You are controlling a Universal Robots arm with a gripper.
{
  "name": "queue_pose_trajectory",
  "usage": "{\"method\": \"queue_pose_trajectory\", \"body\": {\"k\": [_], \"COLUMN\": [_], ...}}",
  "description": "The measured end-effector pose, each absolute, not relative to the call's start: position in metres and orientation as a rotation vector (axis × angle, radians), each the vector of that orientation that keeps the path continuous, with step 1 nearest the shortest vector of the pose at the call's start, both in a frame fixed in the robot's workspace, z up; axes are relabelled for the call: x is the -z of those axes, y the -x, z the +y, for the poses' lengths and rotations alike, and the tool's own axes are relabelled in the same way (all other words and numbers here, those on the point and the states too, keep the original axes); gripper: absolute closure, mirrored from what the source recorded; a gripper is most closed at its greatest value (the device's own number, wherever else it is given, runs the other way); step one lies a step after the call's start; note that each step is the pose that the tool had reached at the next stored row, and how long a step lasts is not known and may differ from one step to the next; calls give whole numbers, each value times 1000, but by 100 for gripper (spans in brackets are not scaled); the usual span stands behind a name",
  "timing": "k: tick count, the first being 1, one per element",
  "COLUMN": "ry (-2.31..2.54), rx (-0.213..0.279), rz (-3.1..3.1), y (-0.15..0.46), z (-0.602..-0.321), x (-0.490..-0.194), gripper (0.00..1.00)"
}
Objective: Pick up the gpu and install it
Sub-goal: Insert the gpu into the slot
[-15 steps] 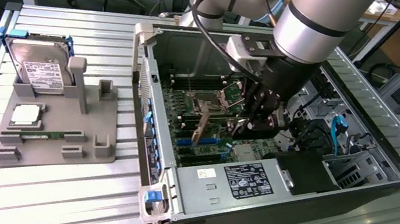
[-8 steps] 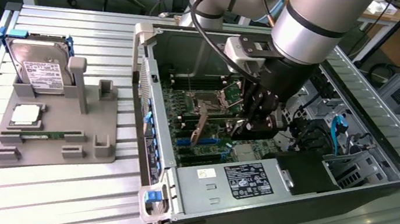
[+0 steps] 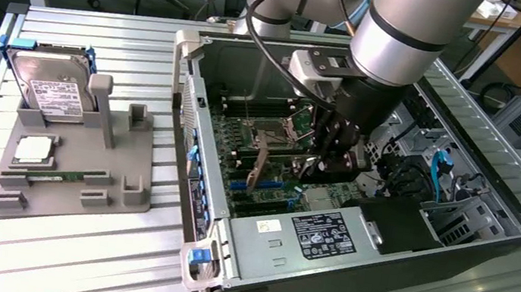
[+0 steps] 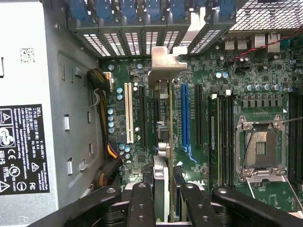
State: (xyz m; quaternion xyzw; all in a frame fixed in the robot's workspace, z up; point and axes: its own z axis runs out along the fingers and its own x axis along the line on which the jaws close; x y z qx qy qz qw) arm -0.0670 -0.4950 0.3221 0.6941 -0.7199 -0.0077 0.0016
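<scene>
Above the motherboard [image 4: 208,85], edge-on gpu [image 4: 164,123] shows silver bracket.

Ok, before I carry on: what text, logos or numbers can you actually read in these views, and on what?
"DELL", sideways, on the black label of the power supply housing.
"FC" mark, same label; its fine print is too small to read.
White code sticker: a pattern, no legible text.
Hard drive label: too blurred to read.
gpu: no readable marking.
</scene>
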Motion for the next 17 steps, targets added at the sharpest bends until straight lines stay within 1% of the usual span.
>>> {"method": "queue_pose_trajectory", "body": {"k": [17], "ry": [-2178], "rx": [24], "rz": [-2259], "y": [69], "z": [-487], "x": [-317], "gripper": [73]}}
